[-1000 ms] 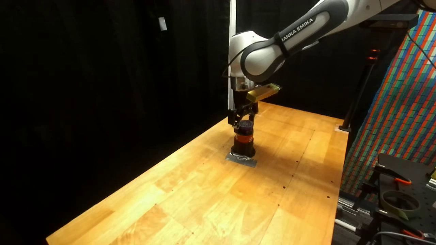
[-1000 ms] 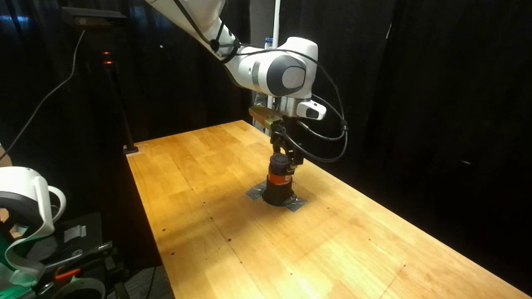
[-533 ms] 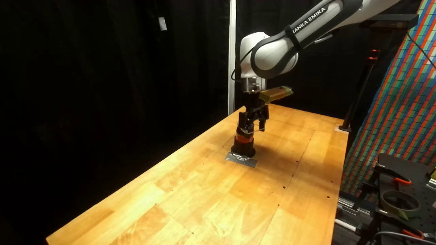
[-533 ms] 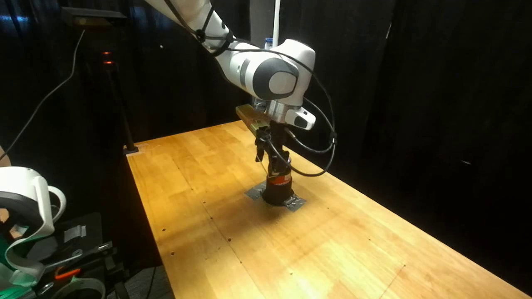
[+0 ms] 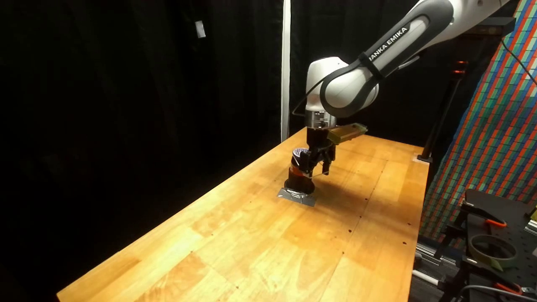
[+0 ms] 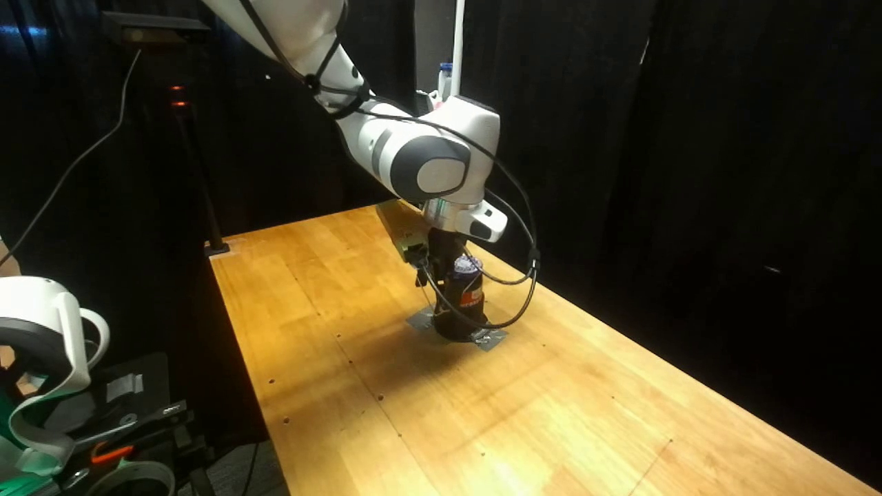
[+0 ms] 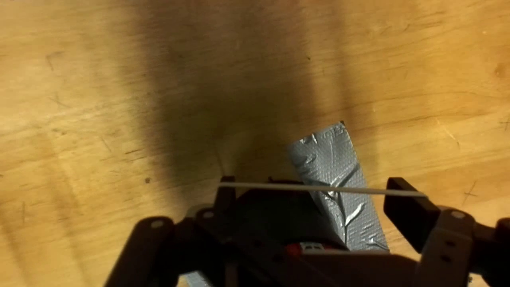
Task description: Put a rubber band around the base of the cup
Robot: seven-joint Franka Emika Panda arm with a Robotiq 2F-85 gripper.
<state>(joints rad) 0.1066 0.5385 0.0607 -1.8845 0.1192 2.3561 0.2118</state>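
The cup stands upright, dark with a red-orange band, its base taped to the table. It also shows in an exterior view and partly in the wrist view. My gripper is open, beside the cup at mid-height, with one finger close against it; whether they touch is unclear. In the wrist view the gripper has a pale rubber band stretched straight between its fingertips. A thin pale line runs down the cup's upper side in both exterior views, seemingly part of the band. The far side is hidden.
Grey tape strips hold the cup base on the wooden table. A black cable hangs from the wrist in front of the cup. A thin post stands at the table's far corner. A dark cart stands beside the table.
My gripper has moved down from the cup's top and sideways off it, still open. The cup's top is now uncovered, and a pale line shows on its upper side. The cup stays in place.
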